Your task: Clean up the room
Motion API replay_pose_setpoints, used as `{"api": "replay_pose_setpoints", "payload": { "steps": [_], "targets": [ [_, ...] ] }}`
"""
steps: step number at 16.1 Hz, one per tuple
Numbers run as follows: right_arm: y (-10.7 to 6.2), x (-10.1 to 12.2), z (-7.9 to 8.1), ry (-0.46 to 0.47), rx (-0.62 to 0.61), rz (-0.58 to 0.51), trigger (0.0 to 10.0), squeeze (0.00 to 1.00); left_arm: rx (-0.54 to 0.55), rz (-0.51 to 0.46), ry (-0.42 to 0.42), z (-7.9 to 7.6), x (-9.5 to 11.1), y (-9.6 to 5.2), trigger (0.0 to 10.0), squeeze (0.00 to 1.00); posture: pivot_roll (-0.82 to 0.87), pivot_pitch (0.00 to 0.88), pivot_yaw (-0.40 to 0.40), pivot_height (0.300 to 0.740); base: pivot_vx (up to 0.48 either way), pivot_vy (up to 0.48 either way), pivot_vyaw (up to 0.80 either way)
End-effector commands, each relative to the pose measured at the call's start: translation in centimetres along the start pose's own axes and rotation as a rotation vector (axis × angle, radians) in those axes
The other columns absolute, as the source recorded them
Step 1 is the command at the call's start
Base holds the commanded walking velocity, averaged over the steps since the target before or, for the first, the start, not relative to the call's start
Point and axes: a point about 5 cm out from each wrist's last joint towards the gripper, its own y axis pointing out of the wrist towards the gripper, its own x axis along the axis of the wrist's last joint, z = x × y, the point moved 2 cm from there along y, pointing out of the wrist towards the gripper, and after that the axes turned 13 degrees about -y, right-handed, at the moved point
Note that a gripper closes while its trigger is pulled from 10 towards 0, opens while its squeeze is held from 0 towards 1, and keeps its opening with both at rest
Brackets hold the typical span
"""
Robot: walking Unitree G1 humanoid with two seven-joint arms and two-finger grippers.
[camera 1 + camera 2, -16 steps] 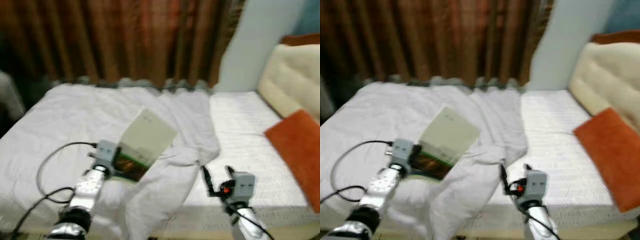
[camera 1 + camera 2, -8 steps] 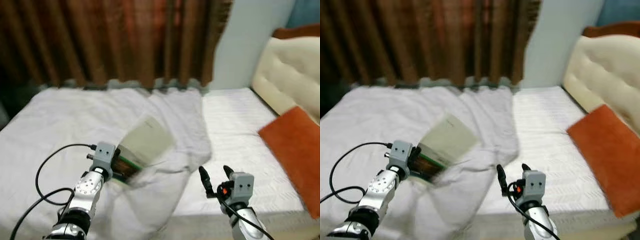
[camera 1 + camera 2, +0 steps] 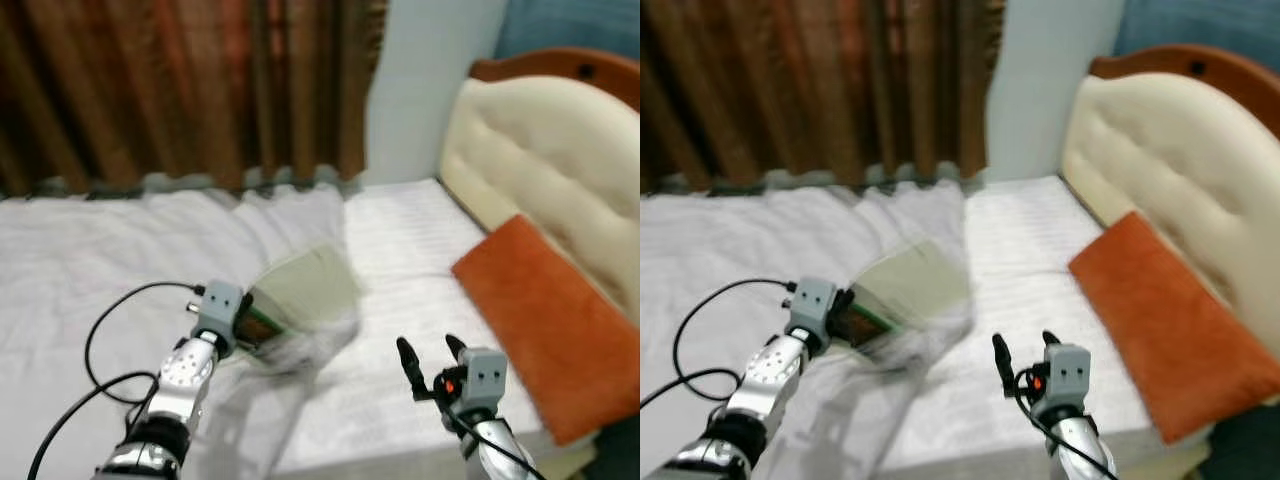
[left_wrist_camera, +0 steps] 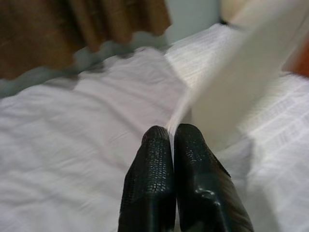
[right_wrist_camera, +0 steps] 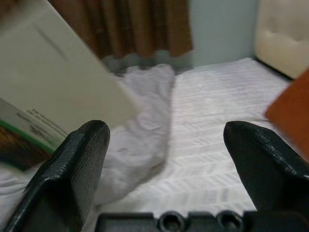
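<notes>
My left gripper [image 3: 247,318] is shut on the edge of a thin pale-green book [image 3: 303,289], held tilted above the white bed sheet [image 3: 80,260]; the book looks blurred. In the left wrist view the two fingers [image 4: 153,179] press together on the book's [image 4: 246,72] edge. My right gripper [image 3: 428,358] stands open and empty low over the bed's near edge. In the right wrist view its fingers [image 5: 72,169] are wide apart, with the book [image 5: 53,101] to one side.
An orange pillow [image 3: 545,320] leans against the cream padded headboard [image 3: 545,160] on the right. Brown curtains [image 3: 180,90] hang behind the bed. A rumpled white blanket [image 3: 290,215] lies across the bed's middle. A black cable [image 3: 110,340] loops from the left wrist.
The camera has swung right, bringing the headboard and pillow further into view. My left gripper still holds the book. The right gripper stays open.
</notes>
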Motion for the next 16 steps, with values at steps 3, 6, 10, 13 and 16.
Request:
{"api": "replay_pose_setpoints", "payload": {
  "steps": [3,6,10,13,16],
  "targets": [
    [-0.3,0.0,-0.8,-0.013,-0.011,0.005,10.0,0.00,-0.071,-0.066,0.046,-1.9,1.5,0.7,10.0,0.00,-0.08,0.000,0.006,0.740,0.311,-0.359,0.00],
    [-0.4,-0.1,-0.7,-0.010,-0.004,0.010,10.0,0.00,-0.084,-0.063,0.046,-2.4,1.3,0.8,10.0,0.00,-0.09,0.000,0.007,0.740,0.092,-0.415,0.00],
    [-0.4,-0.2,-0.6,-0.010,0.005,0.015,10.0,0.00,-0.083,-0.048,0.047,-2.6,1.0,0.9,10.0,0.00,-0.09,0.000,0.007,0.740,0.000,-0.427,0.00],
    [-0.5,-0.3,-0.5,-0.010,0.009,0.020,10.0,0.00,-0.078,-0.036,0.045,-2.5,1.0,1.0,10.0,0.00,-0.09,0.000,0.010,0.740,0.000,-0.426,0.00],
    [-0.7,-0.3,-0.4,-0.008,0.015,0.025,10.0,0.00,0.018,0.020,0.045,-1.0,0.7,1.2,10.0,0.00,-0.10,0.005,0.010,0.740,0.087,-0.133,0.00]
  ]
}}
